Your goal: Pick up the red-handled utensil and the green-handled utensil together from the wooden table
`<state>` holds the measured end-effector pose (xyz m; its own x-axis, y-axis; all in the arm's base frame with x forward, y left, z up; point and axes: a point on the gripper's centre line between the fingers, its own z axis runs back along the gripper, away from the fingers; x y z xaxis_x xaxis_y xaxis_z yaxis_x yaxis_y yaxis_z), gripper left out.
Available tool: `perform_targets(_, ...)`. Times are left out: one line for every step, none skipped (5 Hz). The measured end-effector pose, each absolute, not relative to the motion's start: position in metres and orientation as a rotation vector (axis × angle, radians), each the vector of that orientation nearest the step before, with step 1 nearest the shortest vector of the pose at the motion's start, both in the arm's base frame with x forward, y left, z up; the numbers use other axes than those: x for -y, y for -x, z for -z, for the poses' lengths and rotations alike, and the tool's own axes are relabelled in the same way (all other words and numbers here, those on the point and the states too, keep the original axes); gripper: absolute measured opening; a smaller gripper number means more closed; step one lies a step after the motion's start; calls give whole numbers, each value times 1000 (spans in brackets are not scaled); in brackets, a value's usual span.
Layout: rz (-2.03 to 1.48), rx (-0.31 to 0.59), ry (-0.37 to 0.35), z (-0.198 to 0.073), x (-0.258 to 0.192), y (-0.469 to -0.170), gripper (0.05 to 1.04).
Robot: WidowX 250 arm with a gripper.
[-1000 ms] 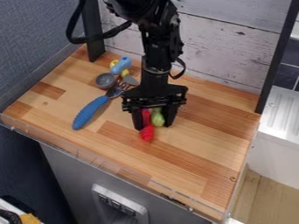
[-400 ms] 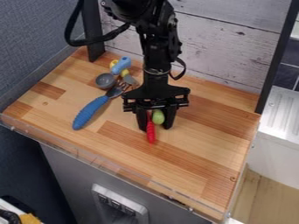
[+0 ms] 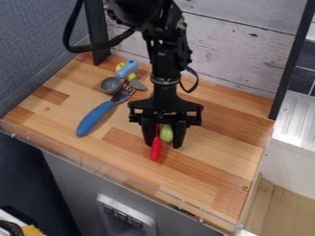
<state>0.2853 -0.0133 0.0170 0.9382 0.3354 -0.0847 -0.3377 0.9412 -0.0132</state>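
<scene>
Nearest, one slim red ribbed handle [image 3: 156,150] juts from the black two-finger claw [image 3: 164,144], beside one rounded green piece [image 3: 166,133] – the claw seems clenched on both. Gripping looks done, release not; whether they clear the wooden counter [image 3: 203,184] I cannot tell. Beyond: one blue-handled metal fork [image 3: 96,116], one grey-bowled spoon [image 3: 111,85], one yellow-handled utensil [image 3: 120,67].

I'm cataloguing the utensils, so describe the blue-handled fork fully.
The fork has a thick blue handle, seemingly plastic or rubber, and a shiny, metal-looking head with tines. It lies slantwise on the wooden counter, handle toward the front edge and tines toward the back, close beside a grey round cup. Whether they touch is unclear.
</scene>
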Motion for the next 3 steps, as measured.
perform_targets(-150, -62, 42, -55, 14, -281, 603)
perform_targets(76, -32, 52, -93, 19, -280, 603)
perform_targets(230, -13, 45, -113, 23, -273, 603)
